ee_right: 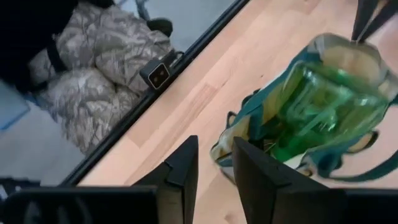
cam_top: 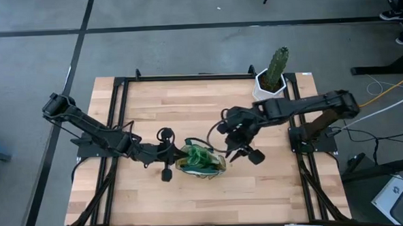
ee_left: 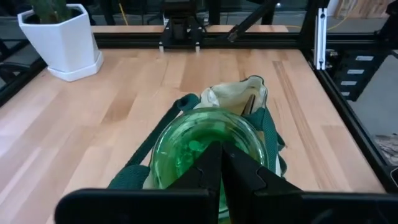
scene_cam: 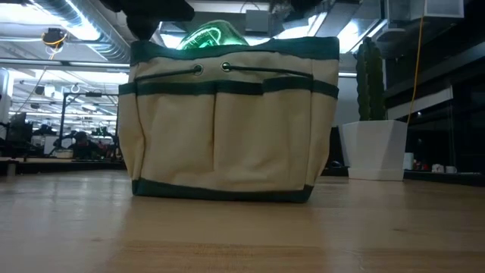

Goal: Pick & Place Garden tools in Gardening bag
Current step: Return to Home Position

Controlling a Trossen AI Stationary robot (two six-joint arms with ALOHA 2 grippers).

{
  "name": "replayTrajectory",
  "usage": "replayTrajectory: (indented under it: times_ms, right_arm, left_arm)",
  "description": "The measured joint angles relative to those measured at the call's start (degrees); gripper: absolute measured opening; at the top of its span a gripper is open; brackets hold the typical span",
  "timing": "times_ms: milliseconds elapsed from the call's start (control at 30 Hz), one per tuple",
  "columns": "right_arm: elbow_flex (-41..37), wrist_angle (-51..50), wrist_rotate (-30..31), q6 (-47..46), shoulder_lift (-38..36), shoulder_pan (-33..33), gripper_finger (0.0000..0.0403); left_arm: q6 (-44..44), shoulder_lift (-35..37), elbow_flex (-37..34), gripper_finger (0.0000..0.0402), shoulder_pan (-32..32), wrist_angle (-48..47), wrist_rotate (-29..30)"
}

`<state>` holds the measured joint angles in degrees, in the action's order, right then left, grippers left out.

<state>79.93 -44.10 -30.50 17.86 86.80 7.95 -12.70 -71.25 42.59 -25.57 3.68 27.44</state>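
The spray bottle (ee_left: 193, 134) sits in the gardening bag (scene_cam: 227, 136), no tool loose on the bench (cam_top: 187, 100); left end effector (ee_left: 222, 152) pressed together, right end effector (ee_right: 214, 146) spread, empty.

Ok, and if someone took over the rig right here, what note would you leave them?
The left tool is shut, nothing seen in it, at the gardening bag, close to the green spray bottle.
The right tool is open and empty, beside the bag.
The bottle sits in the bag, showing above its rim.
No other garden tools show loose on the table; the tip of another thing shows inside the bag's opening.
Left: bring both arms home.
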Motion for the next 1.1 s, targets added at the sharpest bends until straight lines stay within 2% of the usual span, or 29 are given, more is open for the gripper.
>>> replayTrajectory:
  times_ms: [133,467,767,833,1000,1100]
  right_arm:
    - [-13.27,10.8,0.36,-5.71,-8.29,-0.01,0.01]
    - [-39.48,30.67,1.82,-15.59,-31.44,-0.01,0.0101]
    - [-56.92,37.93,8.52,-23.42,-45.13,-0.01,0.0101]
    - [-58.98,38.83,9.06,-23.86,-47.63,-0.01,0.0101]
    - [-61.63,38.94,9.52,-23.42,-52.21,-0.01,0.0101]
    - [-62.84,38.91,9.52,-23.14,-53.98,-0.01,0.0101]
  left_arm:
    - [1.45,1.38,0.0,0.0004,1.6,-0.24,-2.88]
    - [11.67,5.83,0.0,0.0006,13.36,0.48,-18.74]
    - [12.6,8.0,-0.79,0.0008,21.71,0.48,-19.18]
    - [12.38,8.01,-4.15,0.0008,22.11,5.48,-19.17]
    - [9.8,9.81,-17.85,0.0004,22.37,22.88,-19.22]
    - [8.2,12.94,-24.4,0.0005,22.33,28.24,-19.21]
